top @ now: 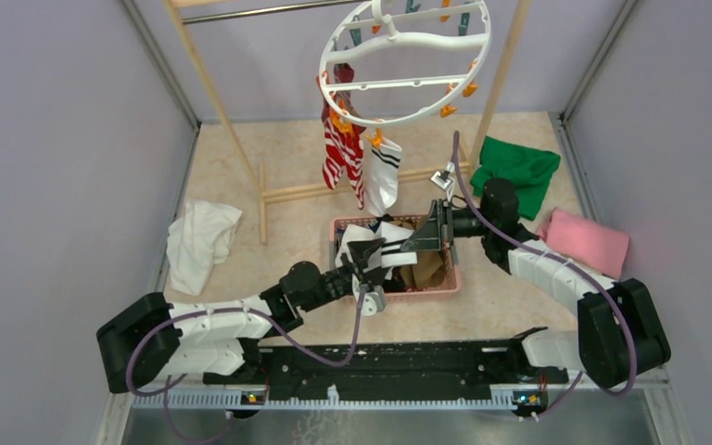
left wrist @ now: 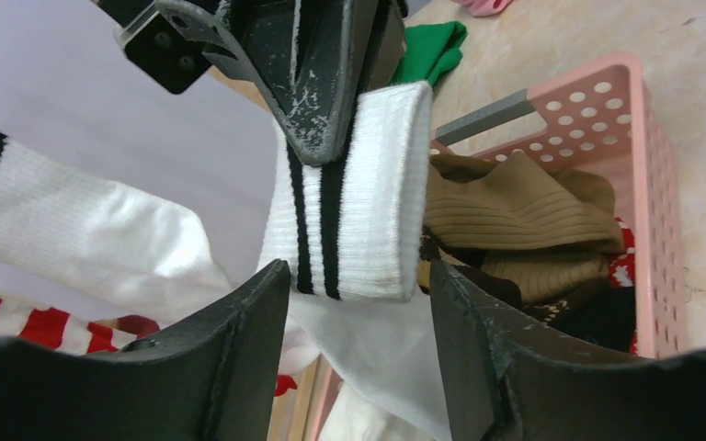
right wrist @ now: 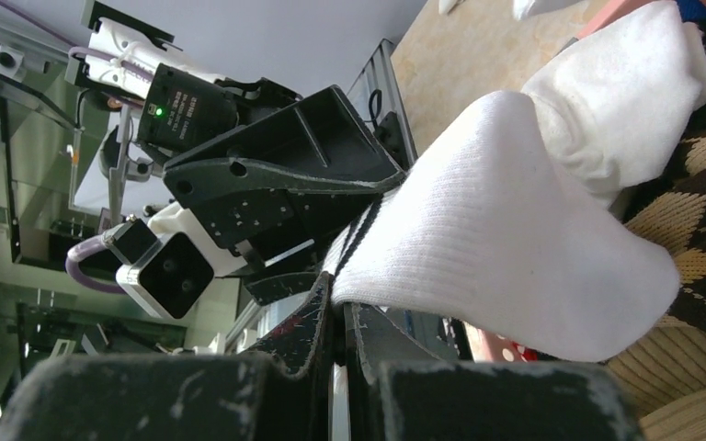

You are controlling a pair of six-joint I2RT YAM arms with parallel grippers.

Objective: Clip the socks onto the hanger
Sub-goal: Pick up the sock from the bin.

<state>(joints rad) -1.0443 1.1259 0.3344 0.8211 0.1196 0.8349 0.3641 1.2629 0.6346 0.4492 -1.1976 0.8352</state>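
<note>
Stock as we find it, left to right:

- White cloth [top: 202, 243]: loose on the floor, far left. We do not count it in the job.
- Left gripper [left wrist: 358, 280]: jaws apart, one on either side of the held sock's cuff. We see no contact yet.
- Striped sock [top: 341, 153]: red and white, pegged to the hanger's near rim. Done.
- Clipped white sock [top: 382, 171]: black bands, pegged just beside the striped one. Done.
- Hanger [top: 406, 60]: white ring hung from the wooden rack [top: 213, 79]. Most of its pegs look bare.
- Held sock [left wrist: 368, 211]: white with black bands, hanging over the basket, not yet at any peg.
- Basket [top: 436, 289]: pink, with brown and patterned socks [left wrist: 524, 220] left inside. We cannot count them.
- Right gripper [right wrist: 340, 308]: clamped tight on the held sock's cuff.
- Green cloth [top: 517, 169] and pink cloth [top: 586, 241]: on the floor at right, not for hanging.

Tally, in our judgement: two socks hung, one in transfer between the grippers, and several waiting, so most of the job remains.
</note>
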